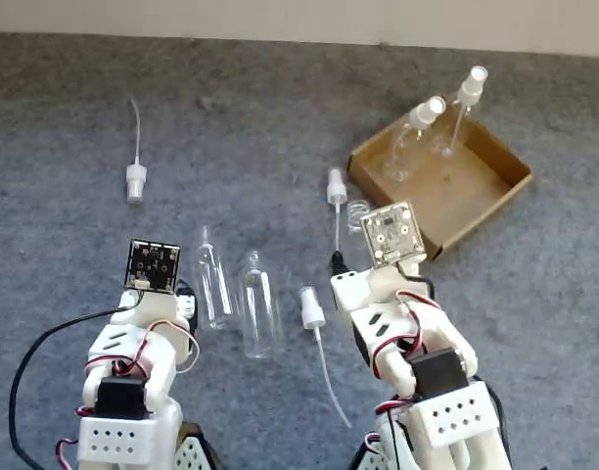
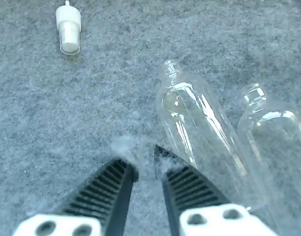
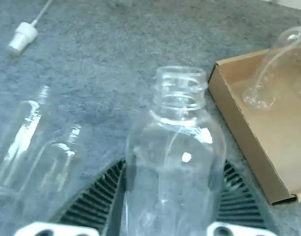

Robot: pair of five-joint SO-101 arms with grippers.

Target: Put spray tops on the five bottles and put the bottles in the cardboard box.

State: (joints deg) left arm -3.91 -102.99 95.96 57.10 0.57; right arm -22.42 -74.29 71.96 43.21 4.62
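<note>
Fixed camera looks down over the table [image 1: 280,117] from above the arms [image 1: 143,343]. Wrist cameras peer forward, low and close, past the left gripper [image 2: 144,169] and right gripper [image 3: 173,169]; all share two lying bottles [image 1: 258,304].

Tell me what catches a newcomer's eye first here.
The right tool grips a topless clear bottle beside the cardboard box, where two capped bottles stand. Two more bare bottles lie on the grey felt between the arms, with loose spray tops nearby.
</note>
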